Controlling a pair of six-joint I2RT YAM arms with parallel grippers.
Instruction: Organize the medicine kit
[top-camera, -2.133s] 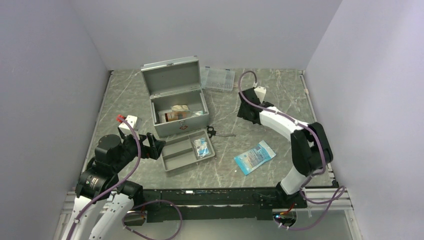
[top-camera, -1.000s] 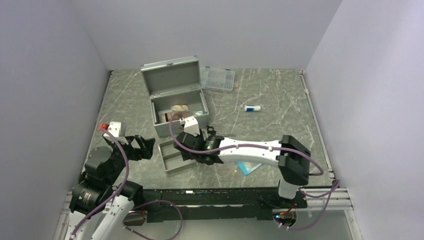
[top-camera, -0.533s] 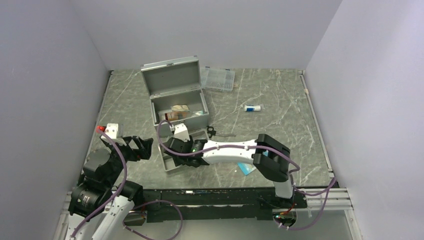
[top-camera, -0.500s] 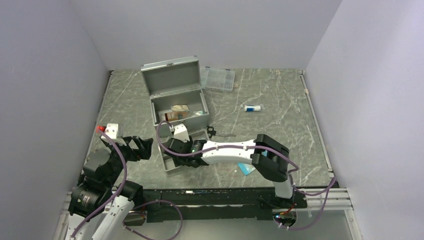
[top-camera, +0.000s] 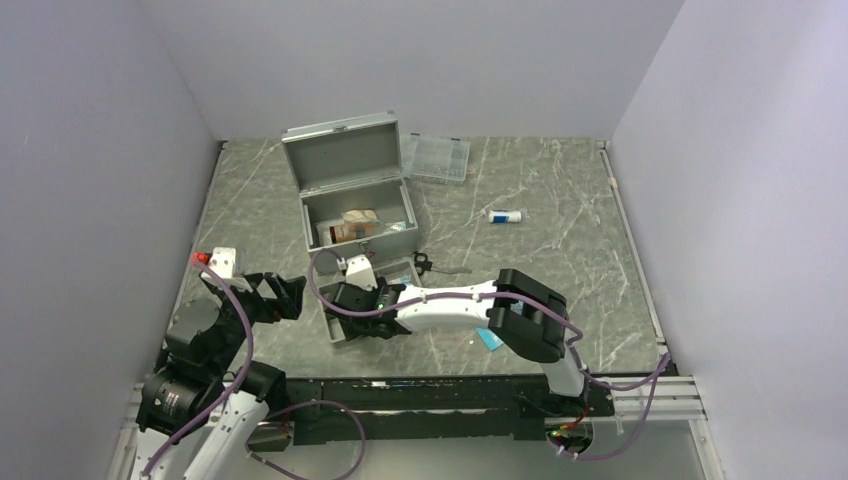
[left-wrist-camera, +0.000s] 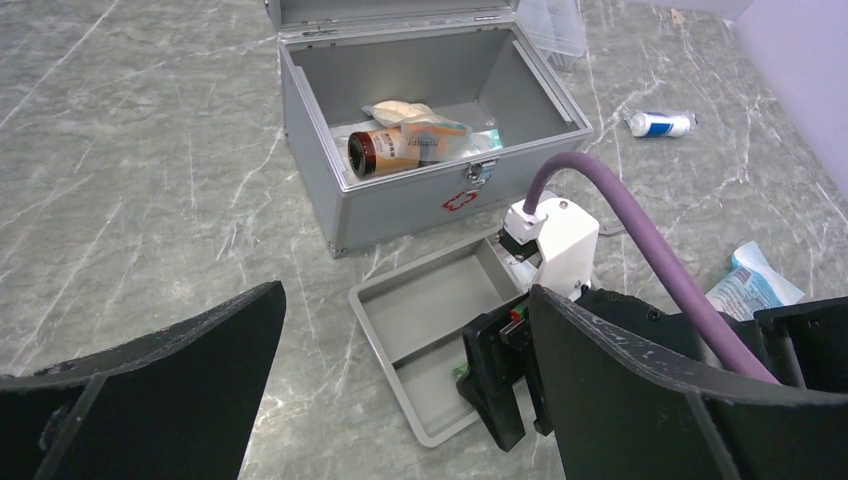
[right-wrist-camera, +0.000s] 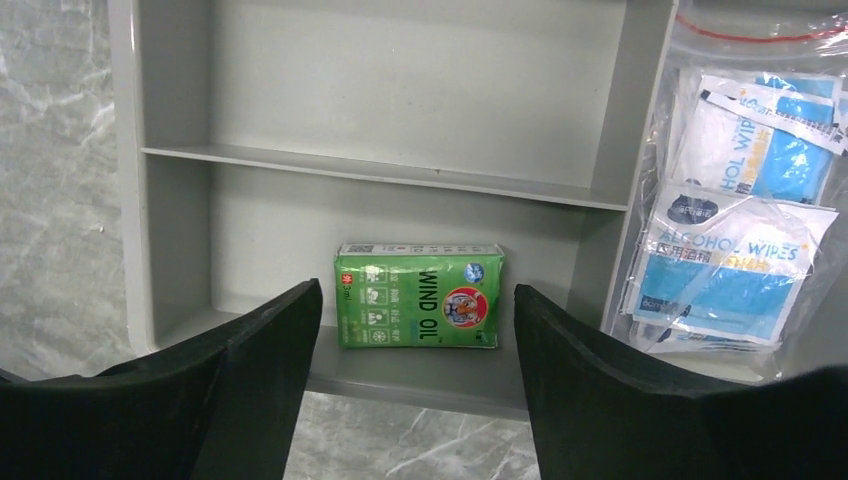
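Observation:
The medicine kit (top-camera: 355, 215) is a grey metal box standing with its lid raised; a brown bottle (left-wrist-camera: 378, 152) and some packets lie inside. In front of it lies a shallow grey divided tray (top-camera: 336, 322). My right gripper (top-camera: 345, 305) hangs low over the tray's near-left compartment, open. A green Wind Oil box (right-wrist-camera: 419, 309) lies flat on that compartment's floor between the fingers, touching neither. In the neighbouring section is a clear bag of alcohol wipes (right-wrist-camera: 740, 200). My left gripper (top-camera: 290, 295) is open and empty, left of the tray.
A clear plastic compartment case (top-camera: 435, 157) lies behind the kit. A small white and blue tube (top-camera: 505, 215) rests at the back right. A blue packet (top-camera: 490, 338) shows partly under the right arm. The enclosure walls stand close on three sides.
My right arm has swung from the back right to the tray and slid left along it. Its jaws have widened and the green box lies free. The left arm has drawn back slightly.

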